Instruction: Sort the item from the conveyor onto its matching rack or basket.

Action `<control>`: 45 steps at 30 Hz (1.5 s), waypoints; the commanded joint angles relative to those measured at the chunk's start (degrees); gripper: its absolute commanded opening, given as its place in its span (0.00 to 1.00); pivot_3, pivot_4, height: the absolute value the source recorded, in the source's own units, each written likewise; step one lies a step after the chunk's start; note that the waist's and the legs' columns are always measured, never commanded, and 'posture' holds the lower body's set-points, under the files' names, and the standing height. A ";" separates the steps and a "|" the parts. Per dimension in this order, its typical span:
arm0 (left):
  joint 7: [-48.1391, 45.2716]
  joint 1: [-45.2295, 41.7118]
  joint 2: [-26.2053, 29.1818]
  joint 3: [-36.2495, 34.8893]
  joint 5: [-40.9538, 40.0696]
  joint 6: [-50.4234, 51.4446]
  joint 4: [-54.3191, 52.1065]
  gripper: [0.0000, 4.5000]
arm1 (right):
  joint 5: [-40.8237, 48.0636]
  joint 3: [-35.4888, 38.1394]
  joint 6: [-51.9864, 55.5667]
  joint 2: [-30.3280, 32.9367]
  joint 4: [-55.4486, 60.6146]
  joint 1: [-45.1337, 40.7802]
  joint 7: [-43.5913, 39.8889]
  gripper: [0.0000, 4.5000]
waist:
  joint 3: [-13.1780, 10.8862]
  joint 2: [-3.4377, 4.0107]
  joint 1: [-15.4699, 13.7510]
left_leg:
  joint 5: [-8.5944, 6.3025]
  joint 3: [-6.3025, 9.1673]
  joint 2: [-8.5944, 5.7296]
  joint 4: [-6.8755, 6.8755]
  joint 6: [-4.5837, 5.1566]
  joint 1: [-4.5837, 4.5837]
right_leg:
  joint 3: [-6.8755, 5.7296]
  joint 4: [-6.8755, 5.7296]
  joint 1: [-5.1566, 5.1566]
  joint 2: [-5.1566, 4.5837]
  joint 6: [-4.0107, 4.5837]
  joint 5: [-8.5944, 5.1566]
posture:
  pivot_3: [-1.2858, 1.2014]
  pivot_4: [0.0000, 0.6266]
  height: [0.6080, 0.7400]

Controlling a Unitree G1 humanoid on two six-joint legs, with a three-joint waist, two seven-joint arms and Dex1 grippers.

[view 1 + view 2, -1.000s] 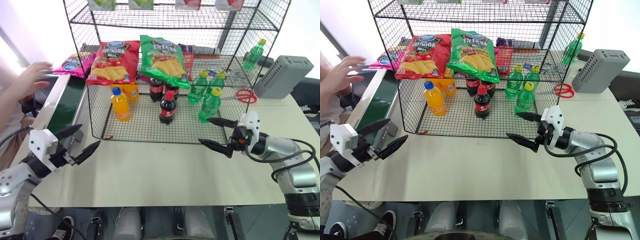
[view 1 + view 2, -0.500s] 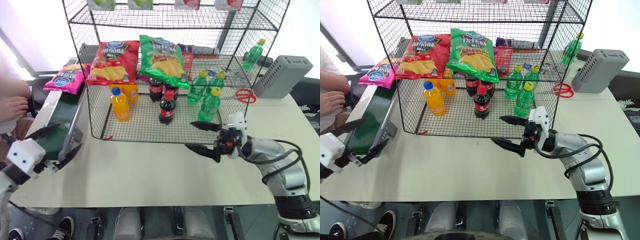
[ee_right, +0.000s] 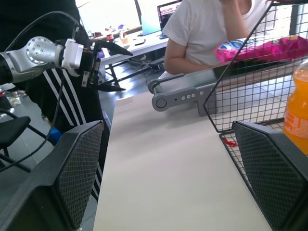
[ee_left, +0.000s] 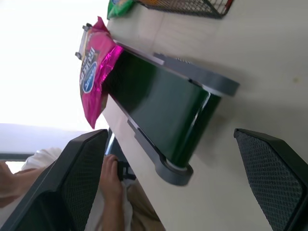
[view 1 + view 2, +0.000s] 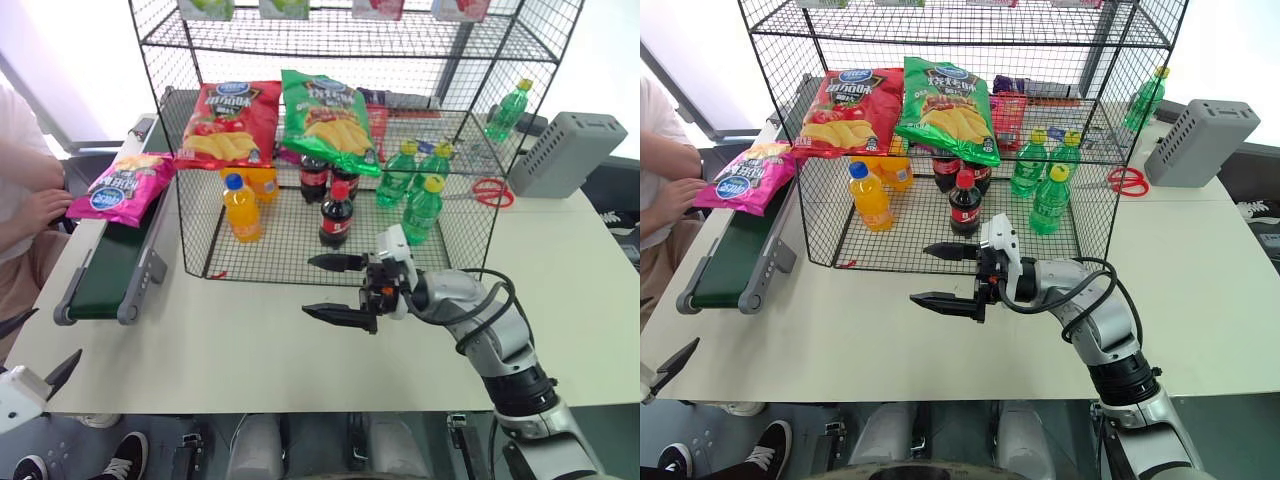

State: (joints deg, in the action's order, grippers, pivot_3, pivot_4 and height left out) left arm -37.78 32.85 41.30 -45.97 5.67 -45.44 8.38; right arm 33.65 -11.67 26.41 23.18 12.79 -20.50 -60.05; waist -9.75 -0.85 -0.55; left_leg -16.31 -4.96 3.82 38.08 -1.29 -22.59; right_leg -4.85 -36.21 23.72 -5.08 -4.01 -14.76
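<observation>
Looking down through the head camera, we see the magenta-pink chip bag point(image 5: 121, 187) lying on the far end of the dark green conveyor point(image 5: 110, 268), its blue oval logo and pictured yellow chips facing up, one edge hanging past the belt's frame toward a person's hand point(image 5: 42, 208). The black wire rack point(image 5: 330, 150) stands just beside the belt on a pale beige table point(image 5: 300, 350), carrying a red chip bag point(image 5: 228, 122), a green chip bag point(image 5: 330, 118) and assorted drink bottles. Our right gripper point(image 5: 340, 289) hovers above the table in front of the rack, fingers spread wide and empty. Our left gripper point(image 5: 40, 385) sits low at the table's near corner, also spread and empty.

From the left wrist, the glossy bag overhangs the belt's long side, foil creased.

From the right wrist, the bag shows beyond the rack's mesh, with a bright office behind.
</observation>
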 commanded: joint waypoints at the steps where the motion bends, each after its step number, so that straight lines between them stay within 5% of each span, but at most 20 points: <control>1: 2.65 0.27 2.44 0.24 1.09 -1.85 2.26 1.00 | -1.36 -1.43 -2.12 0.79 0.09 -0.46 -3.08 0.99 | 0.00 0.00 0.05 | 0.00 0.01 0.00 0.00 0.00 0.00 | 0.00 0.00 0.00 0.00 0.00 0.00 | 0.52 0.24 1.00; 17: 13.36 -4.69 10.54 6.14 9.07 -2.99 12.49 1.00 | -3.81 -1.14 -3.12 1.72 -2.24 -1.83 -5.56 0.99 | 0.00 0.00 1.44 | 0.00 -0.07 0.01 -0.05 0.00 -0.01 | -0.01 -0.05 0.08 0.01 -0.16 0.11 | 0.52 0.24 1.00; 33: 14.08 -9.95 14.50 8.52 4.45 3.24 15.16 1.00 | -3.31 0.54 -2.67 2.44 -1.02 -1.10 -3.01 0.99 | 0.03 -0.06 1.34 | 0.00 -0.28 -0.01 -0.08 -0.01 -0.18 | -0.01 -0.13 0.30 0.00 -0.16 0.14 | 0.52 0.24 1.00; 37: 12.66 -9.72 14.56 9.25 2.80 4.01 14.54 0.72 | -3.94 2.08 -3.49 3.38 -1.65 -0.40 -2.36 1.00 | 0.04 -0.06 1.42 | 0.01 -0.32 0.00 -0.07 -0.01 -0.33 | 0.00 -0.17 0.48 0.00 -0.17 0.14 | 0.52 0.24 1.00; 43: 11.53 -10.40 13.67 10.02 0.33 6.54 13.87 0.05 | -3.88 3.04 -3.66 4.55 -1.29 -0.02 -2.32 1.00 | 0.04 -0.07 1.41 | 0.02 -0.34 -0.03 -0.05 -0.02 -0.52 | 0.00 -0.26 0.71 0.02 -0.17 0.15 | 0.52 0.24 1.00; 45: 11.28 -10.63 13.56 10.31 -0.40 7.90 13.45 0.02 | -3.92 3.58 -3.93 4.58 -1.54 -0.45 -1.91 1.00 | 0.05 -0.08 1.38 | 0.02 -0.34 -0.03 -0.03 -0.02 -0.52 | -0.01 -0.29 0.70 0.02 -0.17 0.15 | 0.52 0.24 1.00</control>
State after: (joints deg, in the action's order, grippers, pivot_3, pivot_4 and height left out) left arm -26.34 22.29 54.70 -34.85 7.27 -38.40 23.13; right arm 29.45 -9.89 23.41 27.65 9.81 -20.63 -62.26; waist -9.70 -0.93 0.83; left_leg -16.29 -5.29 3.80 38.07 -1.32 -23.12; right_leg -4.86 -36.50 24.43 -5.05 -4.18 -14.61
